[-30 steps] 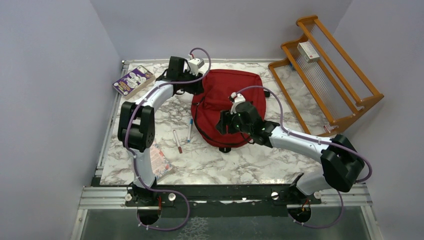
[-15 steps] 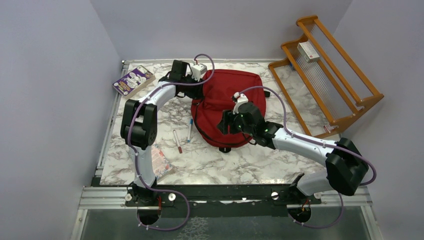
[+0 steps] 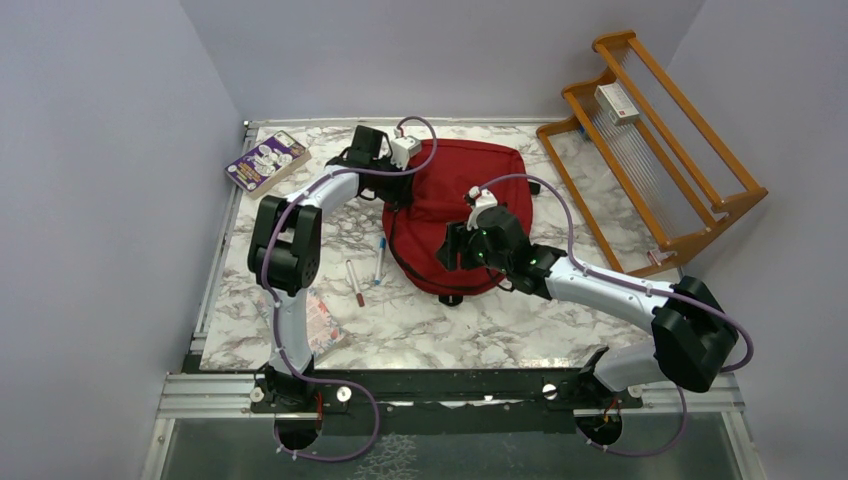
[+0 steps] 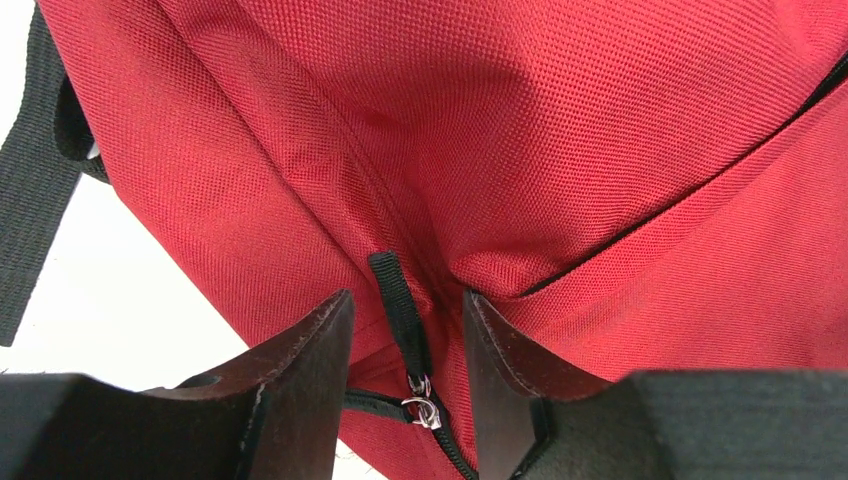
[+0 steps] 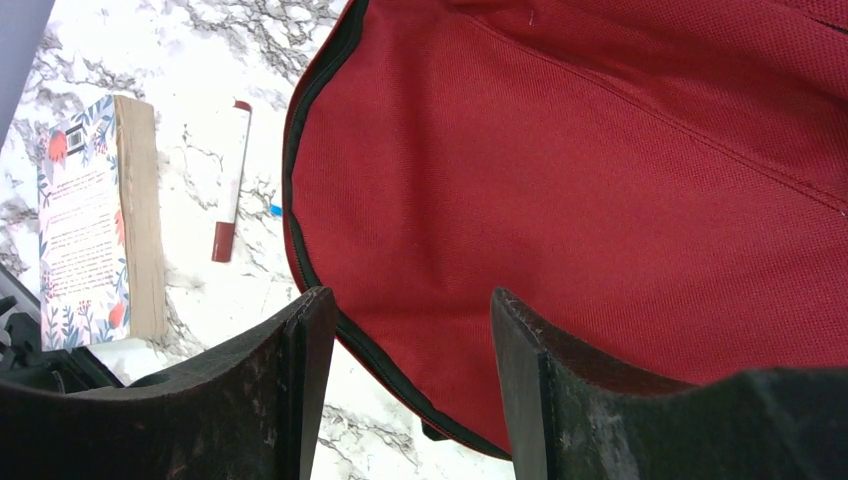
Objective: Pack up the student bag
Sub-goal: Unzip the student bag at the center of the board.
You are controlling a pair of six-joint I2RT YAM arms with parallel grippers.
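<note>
The student bag point(image 3: 455, 195), a red backpack with black zips, lies flat in the middle of the marble table. My left gripper point(image 3: 398, 188) is at the bag's upper left edge. In the left wrist view its jaws point(image 4: 408, 312) stand open on either side of a black zip pull tab point(image 4: 398, 305) with a metal ring, not pinching it. My right gripper point(image 3: 452, 250) hovers over the bag's near left part. In the right wrist view its jaws point(image 5: 410, 305) are open and empty above the red fabric point(image 5: 600, 200) and its black zipped edge.
A red marker point(image 3: 354, 282) and a blue pen point(image 3: 379, 260) lie left of the bag. A floral book point(image 3: 320, 320) lies by the left arm, and a purple book point(image 3: 266, 160) at the far left. A wooden rack point(image 3: 650, 140) with a white box point(image 3: 616, 102) stands at the right.
My left gripper has moved down, closer onto the bag's upper left edge. My right gripper has shifted slightly over the bag. The bag has not moved.
</note>
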